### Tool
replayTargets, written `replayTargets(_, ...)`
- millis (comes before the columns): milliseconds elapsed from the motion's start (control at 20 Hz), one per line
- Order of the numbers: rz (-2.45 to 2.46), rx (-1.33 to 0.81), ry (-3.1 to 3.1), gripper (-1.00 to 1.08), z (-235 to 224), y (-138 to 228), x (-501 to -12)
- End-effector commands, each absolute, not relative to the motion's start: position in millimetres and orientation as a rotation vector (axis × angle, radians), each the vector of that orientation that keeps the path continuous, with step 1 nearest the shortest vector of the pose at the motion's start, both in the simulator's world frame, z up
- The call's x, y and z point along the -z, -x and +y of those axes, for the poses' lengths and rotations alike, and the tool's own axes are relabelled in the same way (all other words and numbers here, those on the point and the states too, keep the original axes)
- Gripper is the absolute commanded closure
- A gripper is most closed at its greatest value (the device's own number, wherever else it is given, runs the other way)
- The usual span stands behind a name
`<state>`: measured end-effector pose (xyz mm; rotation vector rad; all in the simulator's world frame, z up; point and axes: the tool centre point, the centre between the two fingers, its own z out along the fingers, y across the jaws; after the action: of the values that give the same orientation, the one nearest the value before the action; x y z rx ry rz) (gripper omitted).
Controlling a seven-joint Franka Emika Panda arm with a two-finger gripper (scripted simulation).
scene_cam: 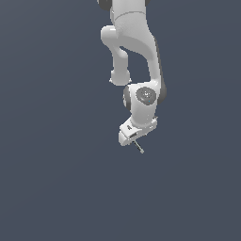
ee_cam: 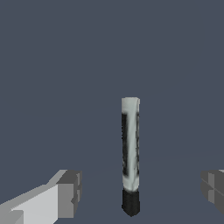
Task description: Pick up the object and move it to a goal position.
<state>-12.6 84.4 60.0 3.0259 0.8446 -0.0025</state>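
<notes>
The object (ee_cam: pixel 130 144) is a short thin rod with a light grey shaft and a black knob at one end. In the wrist view it lies on the dark floor between my two fingers, touching neither. The gripper (ee_cam: pixel 140 192) is open, its grey pads (ee_cam: pixel 70 192) standing far apart on either side of the rod's knob end. In the exterior view the white arm reaches down from the top, and the gripper (scene_cam: pixel 132 139) hangs just over the object (scene_cam: pixel 140 148), which sticks out from under it toward the exterior view's right.
A plain dark grey-blue floor (scene_cam: pixel 56 179) fills both views. Nothing else shows besides the arm's white links (scene_cam: pixel 136 42) above the gripper.
</notes>
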Motion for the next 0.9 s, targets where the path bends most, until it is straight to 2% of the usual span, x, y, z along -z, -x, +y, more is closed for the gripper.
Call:
replayTargets(0,0.845,0.002,-3.026,-0.92,84.3,12.7,-57.5)
replayTargets(750,0.854,0.000,-3.023,-0.92,84.9,12.6,-9.6)
replayTargets(800,0.854,0.000,-3.023,1.08,84.9,12.6,-9.6)
replayTargets(850,0.854,0.000,-3.023,1.08,84.9,12.6,-9.6)
